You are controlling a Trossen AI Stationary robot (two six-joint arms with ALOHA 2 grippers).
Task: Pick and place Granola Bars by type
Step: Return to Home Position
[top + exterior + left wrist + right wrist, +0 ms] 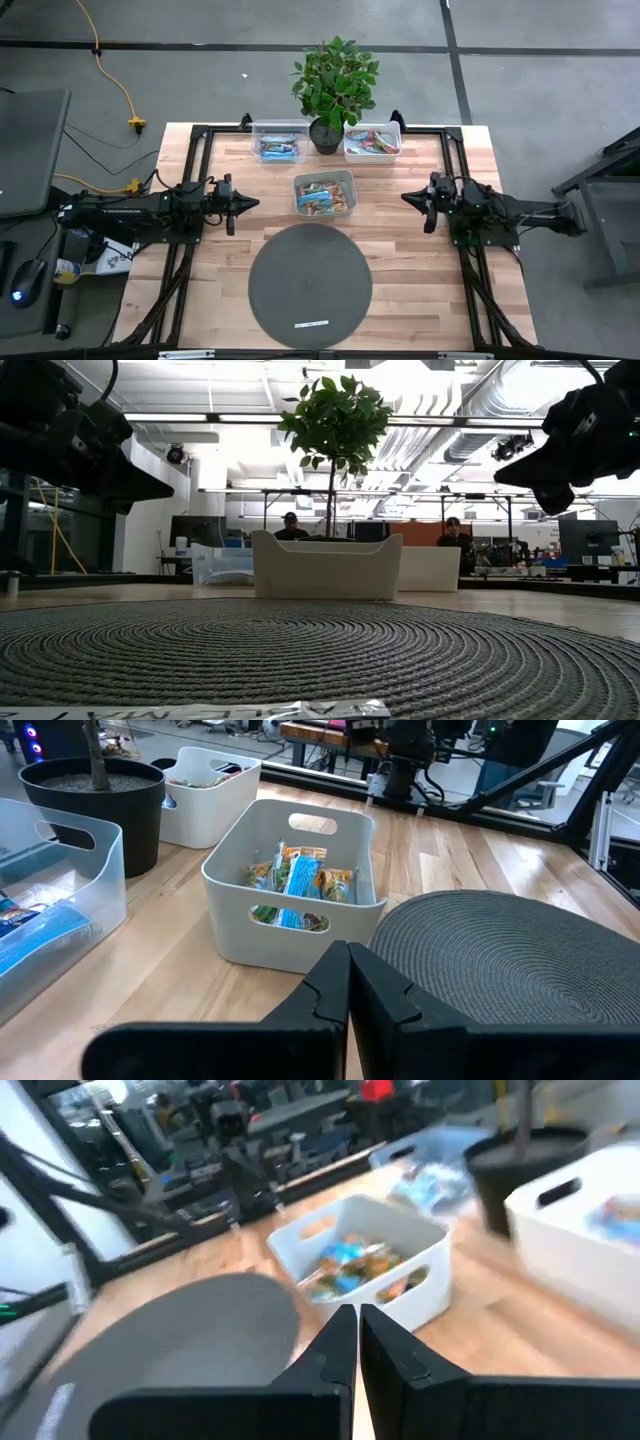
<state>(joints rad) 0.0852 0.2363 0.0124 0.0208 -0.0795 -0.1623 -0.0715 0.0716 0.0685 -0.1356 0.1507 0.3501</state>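
Well apart: left gripper (243, 204), right gripper (408, 199)

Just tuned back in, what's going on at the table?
Nothing is being handled. The left end effector and right end effector hang shut and empty at opposite sides of the table. The granola bars lie in three bins: the middle bin, the clear bin and the white bin beside the plant.

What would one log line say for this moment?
left gripper shut, table's left | right gripper shut, table's right | bars in bins
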